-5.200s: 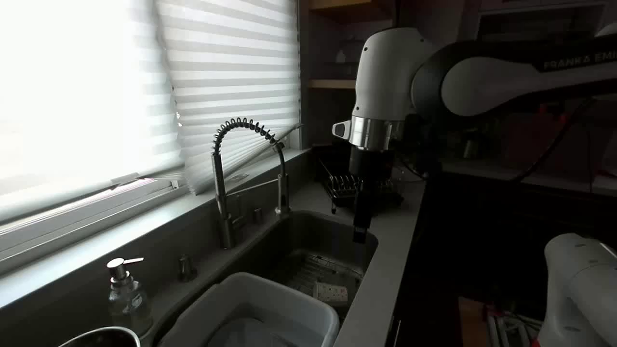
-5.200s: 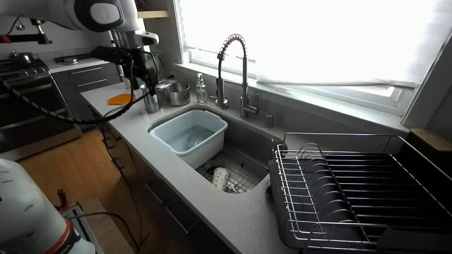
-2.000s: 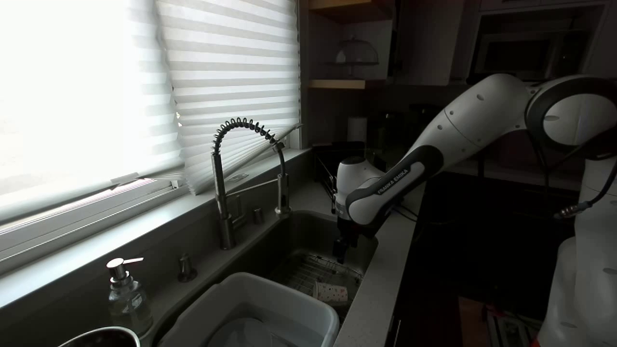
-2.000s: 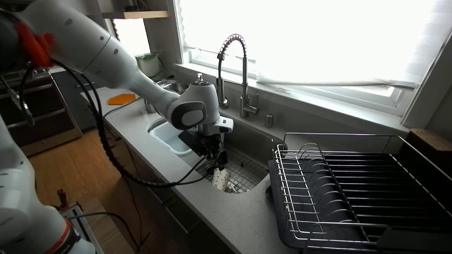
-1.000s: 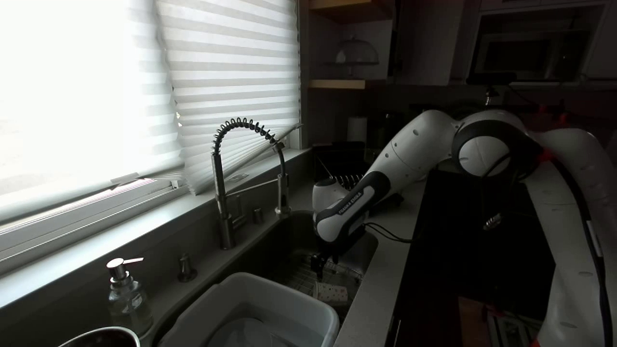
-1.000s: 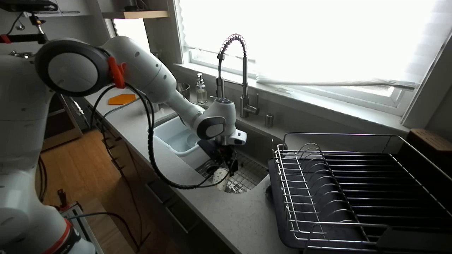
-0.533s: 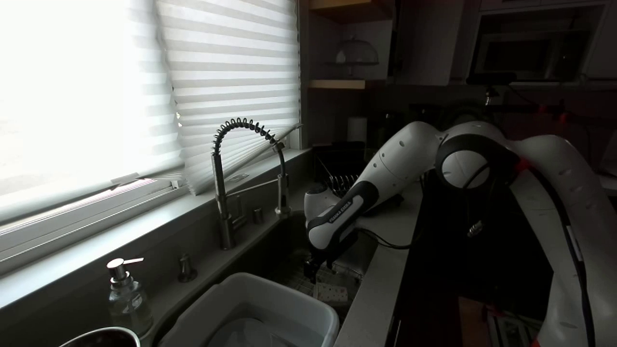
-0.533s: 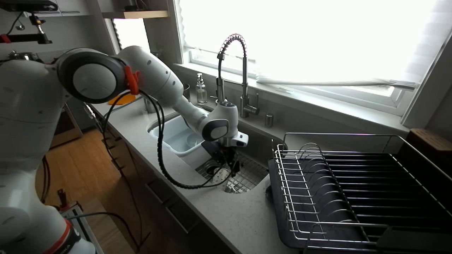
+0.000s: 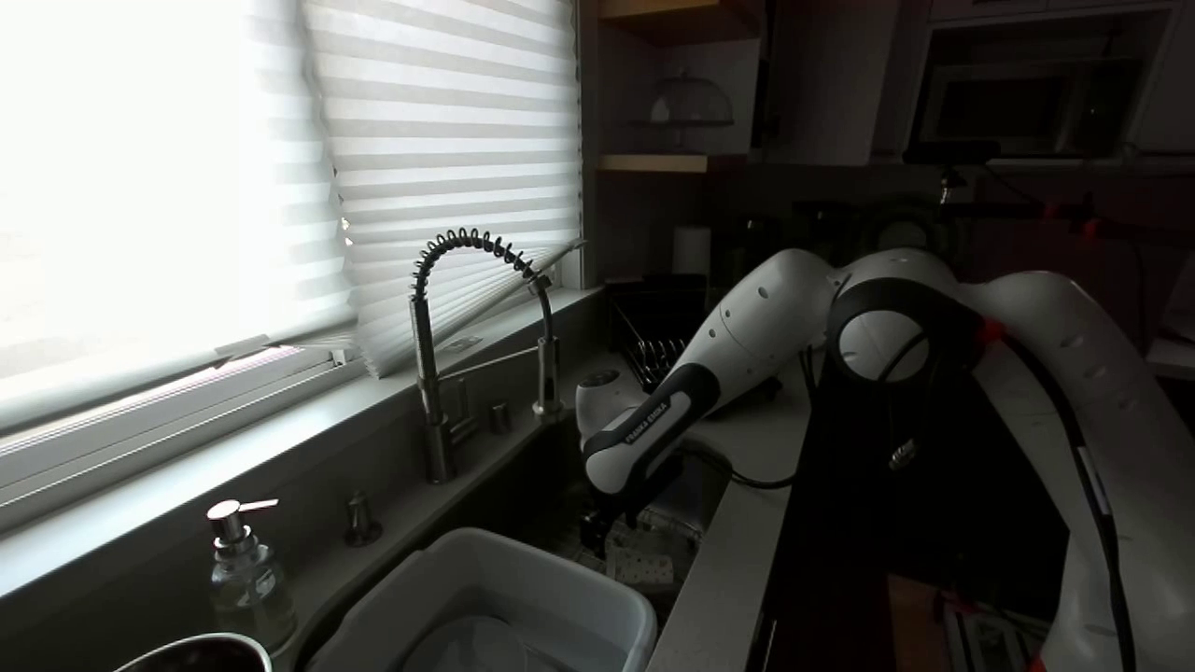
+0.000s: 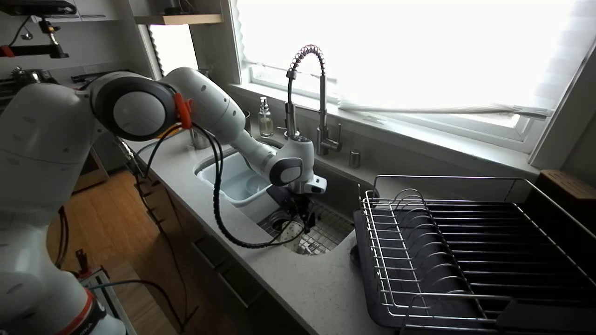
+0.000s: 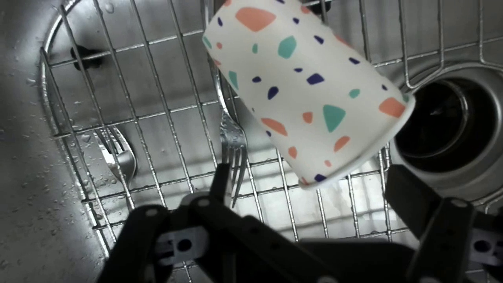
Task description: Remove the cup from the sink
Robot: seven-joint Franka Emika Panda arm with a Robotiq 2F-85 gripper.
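White and speckled, the cup [image 11: 306, 90] lies sideways in the sink [image 11: 23, 165] (gripper [image 11: 310, 184] near, fingers [image 11: 408, 196] apart).

Window [image 10: 405, 56] blown out, both ext. views — fingers [image 11: 408, 192] v. dark, blurry in wrist view.

"FRANKA EMIKA" stands on the robot arm [image 9: 767, 310].

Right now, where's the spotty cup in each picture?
In an exterior view: the cup is low, slightly right.
In an exterior view: the cup is low, near the middle.
In the wrist view: the cup is at the top, slightly right.
All three share the wire rack under it.
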